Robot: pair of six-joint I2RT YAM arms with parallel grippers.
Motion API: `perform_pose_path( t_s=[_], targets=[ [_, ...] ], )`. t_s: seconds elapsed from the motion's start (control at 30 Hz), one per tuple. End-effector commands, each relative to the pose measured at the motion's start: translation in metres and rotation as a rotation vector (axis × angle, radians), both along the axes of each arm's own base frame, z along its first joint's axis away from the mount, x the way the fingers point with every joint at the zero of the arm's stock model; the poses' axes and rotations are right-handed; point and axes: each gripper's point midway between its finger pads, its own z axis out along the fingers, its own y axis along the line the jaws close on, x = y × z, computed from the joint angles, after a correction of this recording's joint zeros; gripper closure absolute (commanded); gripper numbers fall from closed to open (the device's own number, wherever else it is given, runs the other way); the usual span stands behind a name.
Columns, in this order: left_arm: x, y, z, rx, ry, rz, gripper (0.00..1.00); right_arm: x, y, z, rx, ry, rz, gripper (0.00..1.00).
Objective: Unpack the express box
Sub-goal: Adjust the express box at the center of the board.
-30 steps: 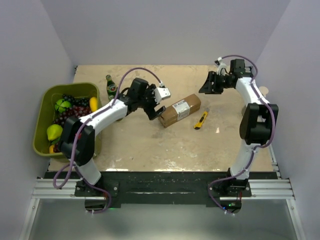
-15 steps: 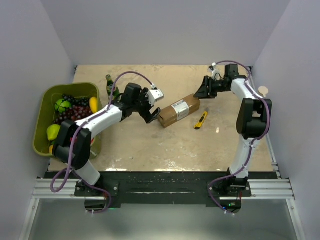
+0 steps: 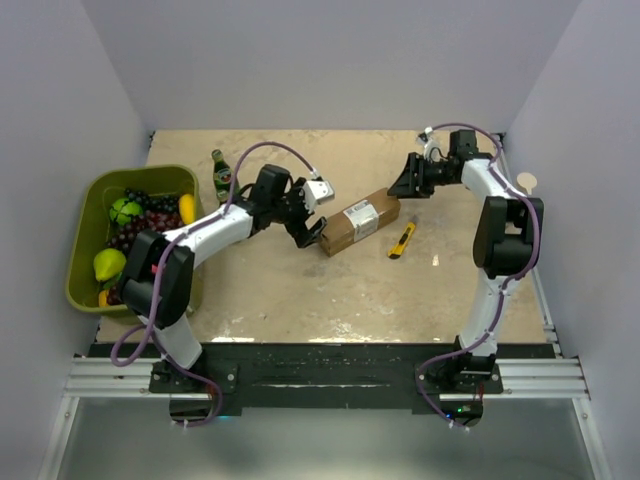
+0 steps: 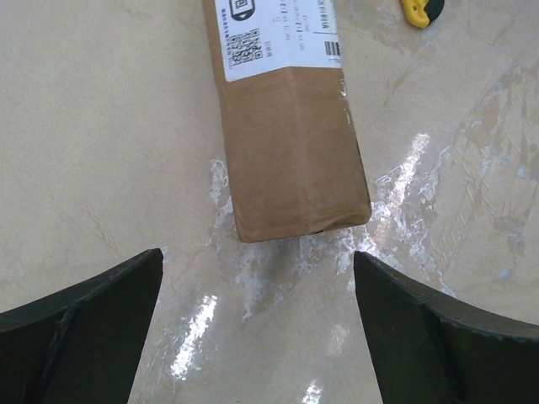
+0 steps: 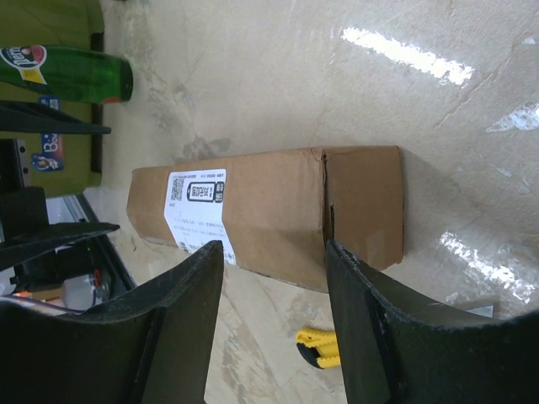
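Evidently the approach is being made: the express box (image 3: 360,221) is laid closed on the table (image 3: 300,290), the left fingers (image 4: 80,316) spread wide at one end, the right fingers (image 5: 375,337) parted, empty, near the other. A steadying clamp is called for next.

Robot lab: walled test table (image 3: 300,290)

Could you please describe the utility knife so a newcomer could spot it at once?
Find the brown express box near the middle of the tan table. Just right of it lies the utility knife: slim, yellow and black, much smaller.
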Motion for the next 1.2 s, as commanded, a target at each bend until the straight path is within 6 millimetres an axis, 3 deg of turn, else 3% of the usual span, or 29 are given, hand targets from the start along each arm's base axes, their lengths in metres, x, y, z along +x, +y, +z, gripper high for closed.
perform_pose_path(
  t_s=[0.0,0.2,0.27,0.3,0.43,0.5,0.57,0.6,0.67,0.7,0.73,0.8,0.9,0.93,1.0,1.17],
  targets=[
    [-0.001,-0.021,0.013,-0.012,-0.060,-0.070,0.00,0.010,0.006,0.007,0.028,-0.029,0.012,0.44],
    [0.009,-0.034,0.001,0.043,-0.115,-0.018,0.00,0.000,0.018,-0.006,0.050,0.030,0.040,0.45],
    [0.022,-0.033,-0.005,0.095,-0.157,0.041,0.00,-0.011,0.019,-0.012,0.048,0.064,0.050,0.47],
    [0.023,-0.036,-0.007,0.103,-0.165,0.047,0.00,-0.021,0.034,-0.014,0.051,0.079,0.087,0.48],
    [0.044,-0.031,-0.012,0.161,-0.217,0.119,0.00,-0.056,0.051,-0.020,0.120,0.197,0.087,0.53],
    [0.053,-0.027,-0.008,0.179,-0.259,0.139,0.00,-0.065,0.053,-0.010,0.125,0.192,0.075,0.56],
    [0.061,-0.021,-0.009,0.214,-0.296,0.148,0.00,-0.082,0.053,-0.009,0.131,0.230,0.064,0.61],
    [0.066,-0.015,-0.009,0.235,-0.315,0.150,0.00,-0.090,0.054,-0.008,0.144,0.256,0.063,0.69],
    [0.081,-0.011,0.001,0.201,-0.353,0.171,0.00,-0.113,0.053,-0.015,0.149,0.323,0.054,0.76],
    [0.093,0.004,0.003,0.198,-0.352,0.203,0.00,-0.123,0.054,-0.010,0.162,0.338,0.055,0.84],
    [0.100,0.005,0.007,0.177,-0.354,0.202,0.00,-0.139,0.053,-0.018,0.162,0.390,0.048,0.87],
    [0.108,0.016,0.009,0.178,-0.348,0.165,0.00,-0.151,0.054,-0.015,0.172,0.403,0.047,0.92],
    [0.098,0.014,0.009,0.201,-0.356,0.055,0.00,-0.159,0.051,-0.014,0.196,0.437,0.039,0.96],
    [0.089,0.006,0.018,0.165,-0.360,-0.006,0.00,-0.157,0.052,-0.006,0.216,0.421,0.047,0.98],
    [0.070,0.006,0.017,0.187,-0.332,-0.118,0.00,-0.160,0.054,0.004,0.246,0.423,0.064,0.98],
    [0.024,-0.017,0.053,0.143,-0.384,-0.349,0.00,-0.165,0.053,0.023,0.293,0.390,0.111,0.60]
  ],
)
